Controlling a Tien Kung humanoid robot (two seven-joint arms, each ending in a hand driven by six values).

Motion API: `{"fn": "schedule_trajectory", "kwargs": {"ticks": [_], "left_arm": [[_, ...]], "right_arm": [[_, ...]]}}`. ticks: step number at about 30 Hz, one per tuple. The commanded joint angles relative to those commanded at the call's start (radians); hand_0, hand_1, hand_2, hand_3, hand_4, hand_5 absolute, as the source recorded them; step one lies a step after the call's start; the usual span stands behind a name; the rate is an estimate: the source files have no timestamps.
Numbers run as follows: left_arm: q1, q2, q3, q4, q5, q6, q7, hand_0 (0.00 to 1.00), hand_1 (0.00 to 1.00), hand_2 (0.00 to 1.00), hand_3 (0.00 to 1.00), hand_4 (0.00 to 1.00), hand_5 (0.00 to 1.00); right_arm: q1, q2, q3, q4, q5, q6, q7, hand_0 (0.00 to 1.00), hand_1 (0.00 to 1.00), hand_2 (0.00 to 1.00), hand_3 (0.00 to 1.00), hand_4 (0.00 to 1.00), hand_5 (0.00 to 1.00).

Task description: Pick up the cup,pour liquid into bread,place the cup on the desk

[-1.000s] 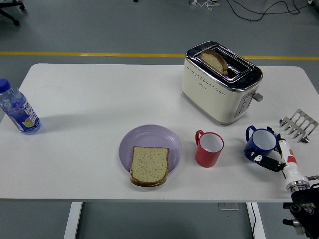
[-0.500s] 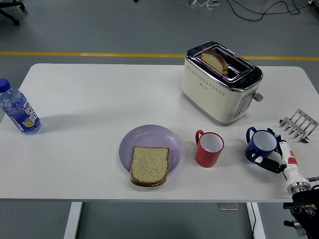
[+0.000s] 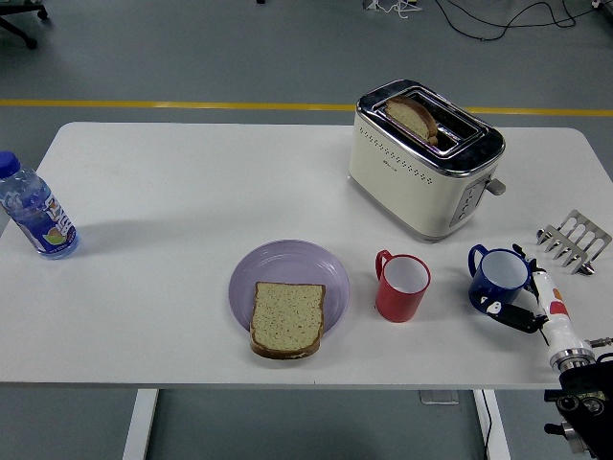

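Since the earlier frames the blue cup (image 3: 500,276) has been shifted slightly left and upward in the frame, nudged by the right hand (image 3: 529,305); nothing else on the table (image 3: 172,192) has been displaced.

At the far left edge a water bottle (image 3: 34,211) is seen standing upright. At lower centre a lilac plate (image 3: 287,264) is set, with a slice of bread (image 3: 286,319) laid on its near part and overhanging the rim toward the bottom of the frame. Just right of the plate a red cup (image 3: 402,286) is placed, handle turned left. Above it, in the upper centre right, a cream toaster (image 3: 421,158) is found with a slice of toast (image 3: 414,117) in one slot. At lower right the blue cup is set down, the hand's fingers being opened around it; a metal toast rack (image 3: 573,240) lies just beyond. The left hand is not shown.

The release is judged to be in progress. For a clean release the fingers should be confirmed as clear before the hand is withdrawn, and the cup kept upright. The red cup stands between the blue cup and the bread
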Motion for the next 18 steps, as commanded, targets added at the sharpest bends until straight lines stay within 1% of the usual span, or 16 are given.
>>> {"fn": "schedule_trajectory", "kwargs": {"ticks": [5, 6, 12, 17, 18], "left_arm": [[0.001, -0.001, -0.003, 0.0, 0.003, 0.0, 0.001, 0.674, 0.74, 0.747, 0.642, 0.404, 0.998], [0.001, -0.001, -0.003, 0.0, 0.004, 0.0, 0.001, 0.675, 0.739, 0.747, 0.642, 0.404, 0.998], [0.003, -0.001, -0.006, 0.0, 0.009, 0.0, 0.002, 0.673, 0.739, 0.746, 0.641, 0.404, 0.998], [0.004, -0.001, -0.006, 0.0, 0.01, 0.0, 0.002, 0.673, 0.739, 0.746, 0.641, 0.404, 0.998], [0.004, 0.0, -0.005, 0.0, 0.011, 0.0, 0.002, 0.673, 0.739, 0.747, 0.641, 0.404, 0.998]], "right_arm": [[-0.001, 0.0, 0.004, 0.0, 0.001, 0.003, -0.002, 0.843, 0.769, 0.943, 0.998, 0.948, 0.002], [-0.002, 0.0, 0.005, 0.001, 0.002, 0.004, -0.003, 0.865, 0.793, 0.962, 0.998, 0.985, 0.022], [-0.008, -0.001, 0.011, 0.008, 0.007, -0.001, 0.001, 0.869, 0.803, 0.965, 0.998, 0.988, 0.02], [-0.025, -0.008, 0.021, 0.048, 0.004, -0.004, 0.001, 0.869, 0.803, 0.965, 0.998, 0.988, 0.02], [-0.028, -0.01, 0.023, 0.063, 0.001, -0.006, 0.0, 0.877, 0.818, 0.975, 0.998, 0.966, 0.002]]}}
